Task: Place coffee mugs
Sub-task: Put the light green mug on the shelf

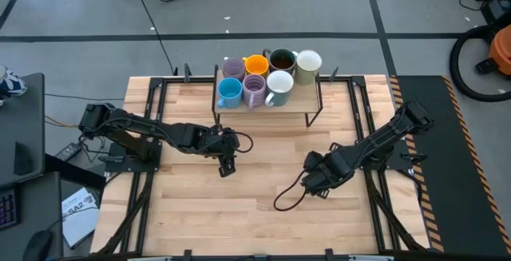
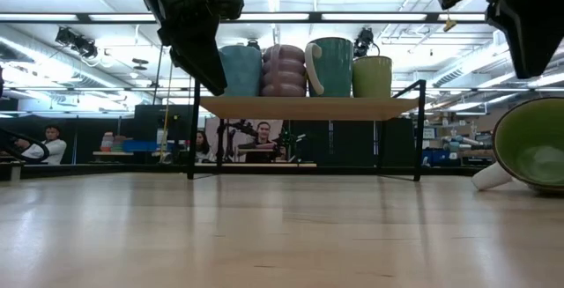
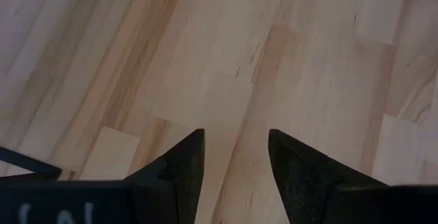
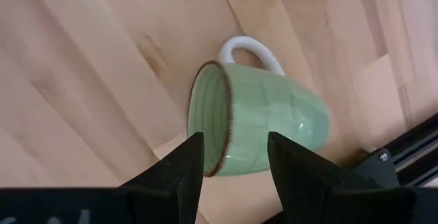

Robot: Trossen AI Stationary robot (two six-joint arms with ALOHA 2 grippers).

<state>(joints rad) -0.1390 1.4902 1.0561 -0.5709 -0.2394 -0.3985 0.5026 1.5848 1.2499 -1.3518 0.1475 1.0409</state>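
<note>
My right hand [image 4: 233, 157] hangs spread over the pale green mug [image 4: 263, 121], which lies tipped on the worktop [image 1: 263, 221] toward four o'clock, probably awaiting pickup; seven mugs [image 1: 267, 73] fill the shelf [image 2: 308, 107] at twelve; my left hand [image 3: 234, 157], spread, waits empty

lab/workshop | robot rig table [image 1: 255, 205] | ceiling strip lights [image 2: 88, 17] | people at desks [image 2: 53, 144]
</note>
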